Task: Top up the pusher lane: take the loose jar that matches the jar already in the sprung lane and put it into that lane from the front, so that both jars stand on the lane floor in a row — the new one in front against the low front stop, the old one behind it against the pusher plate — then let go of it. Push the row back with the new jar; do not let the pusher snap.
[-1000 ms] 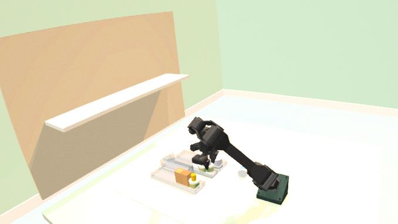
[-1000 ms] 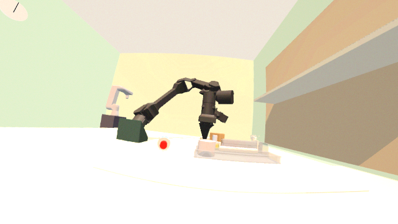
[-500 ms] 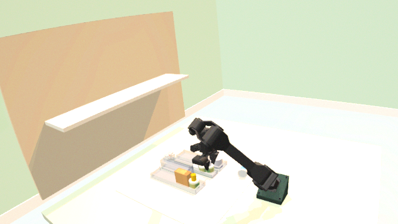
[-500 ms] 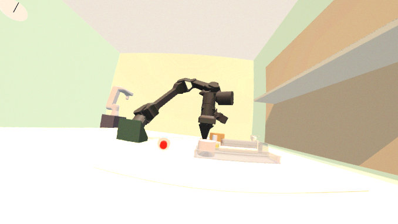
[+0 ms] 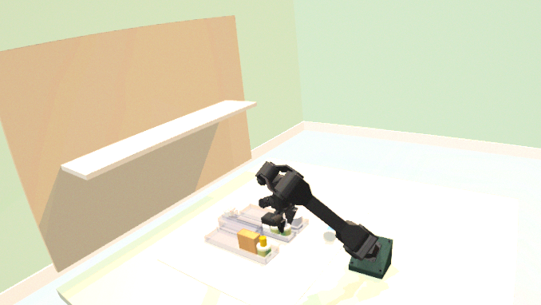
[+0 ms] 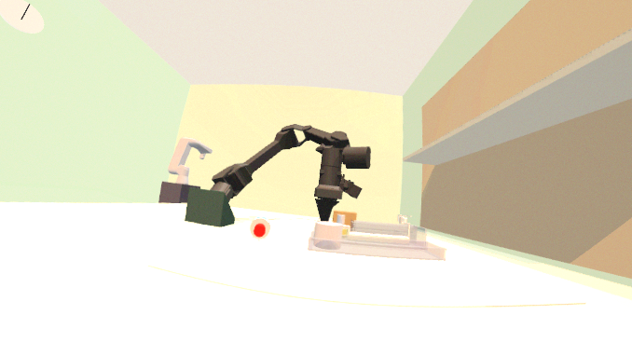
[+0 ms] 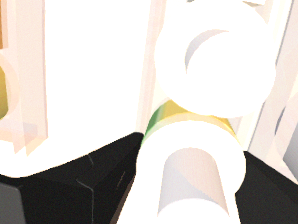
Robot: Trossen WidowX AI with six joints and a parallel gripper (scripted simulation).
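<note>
My gripper [image 5: 286,228] [image 6: 324,219] [image 7: 188,151] points down and is shut on a white-lidded jar [image 5: 287,230] [image 7: 190,131] with a green and yellow label. This jar is at the front of the sprung middle lane [image 5: 286,238]. The old jar [image 5: 274,229] [image 7: 230,80] stands directly behind it in the same lane, its lid close to or touching the held jar in the wrist view. The fingers are at the two sides of the held jar. Its base and the low front stop are not clear enough to tell whether it stands on the lane floor. The pusher plate is mostly hidden.
One neighbouring lane holds an orange box [image 5: 248,241] [image 6: 349,217] and a yellow-capped bottle [image 5: 263,248]. The other neighbouring lane holds a wide white jar [image 5: 297,221] [image 6: 328,235]. A pale round item [image 5: 329,235] [image 6: 259,229] lies between the lanes and the arm base.
</note>
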